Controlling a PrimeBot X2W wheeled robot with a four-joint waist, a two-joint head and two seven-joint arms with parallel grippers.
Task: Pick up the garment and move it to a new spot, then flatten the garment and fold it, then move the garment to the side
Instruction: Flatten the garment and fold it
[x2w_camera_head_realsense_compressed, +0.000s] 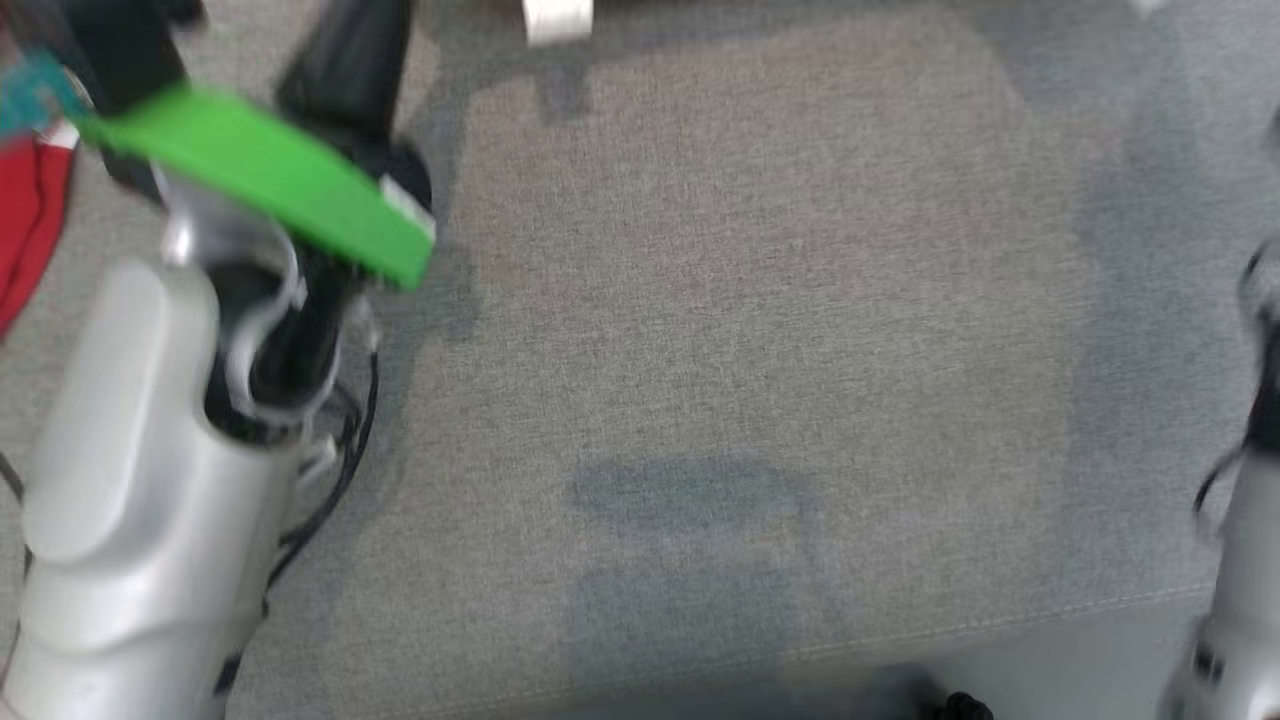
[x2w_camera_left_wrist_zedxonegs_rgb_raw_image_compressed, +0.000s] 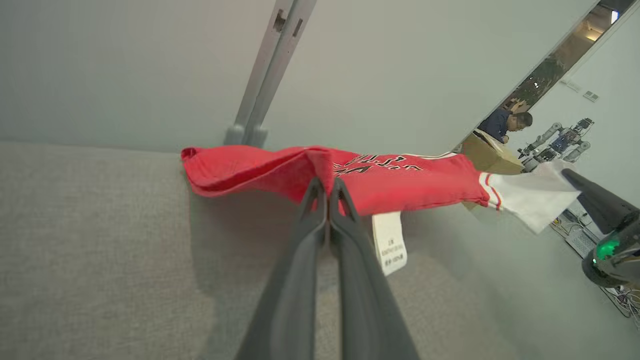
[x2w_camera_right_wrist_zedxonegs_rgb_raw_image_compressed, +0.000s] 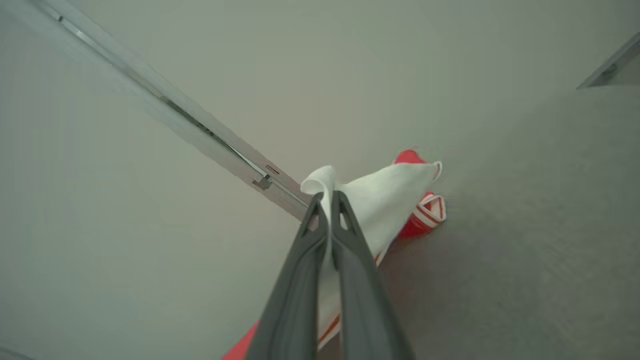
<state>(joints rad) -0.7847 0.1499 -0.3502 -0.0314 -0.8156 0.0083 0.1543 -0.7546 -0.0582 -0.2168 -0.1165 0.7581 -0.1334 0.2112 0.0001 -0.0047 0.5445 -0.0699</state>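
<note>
The garment (x2w_camera_left_wrist_zedxonegs_rgb_raw_image_compressed: 400, 182) is a red jersey with black lettering, a white sleeve (x2w_camera_left_wrist_zedxonegs_rgb_raw_image_compressed: 530, 195) and a hanging white label (x2w_camera_left_wrist_zedxonegs_rgb_raw_image_compressed: 390, 242). It is stretched out in the air above the grey fabric surface (x2w_camera_left_wrist_zedxonegs_rgb_raw_image_compressed: 90, 250). My left gripper (x2w_camera_left_wrist_zedxonegs_rgb_raw_image_compressed: 327, 187) is shut on a fold of its red body. My right gripper (x2w_camera_right_wrist_zedxonegs_rgb_raw_image_compressed: 327, 197) is shut on the white sleeve (x2w_camera_right_wrist_zedxonegs_rgb_raw_image_compressed: 385, 200), and its dark fingers (x2w_camera_left_wrist_zedxonegs_rgb_raw_image_compressed: 595, 200) also show at the right of the left wrist view. In the blurred head view, a strip of another red garment (x2w_camera_head_realsense_compressed: 25, 230) shows at the far left, beyond my left arm (x2w_camera_head_realsense_compressed: 130, 480).
The grey fabric surface (x2w_camera_head_realsense_compressed: 750, 300) spreads wide in front of me, with its front edge near the bottom. A metal post (x2w_camera_left_wrist_zedxonegs_rgb_raw_image_compressed: 270, 65) stands against the pale wall behind. Far off are a person (x2w_camera_left_wrist_zedxonegs_rgb_raw_image_compressed: 505, 122), a cardboard box (x2w_camera_left_wrist_zedxonegs_rgb_raw_image_compressed: 487, 152) and another robot (x2w_camera_left_wrist_zedxonegs_rgb_raw_image_compressed: 555, 140).
</note>
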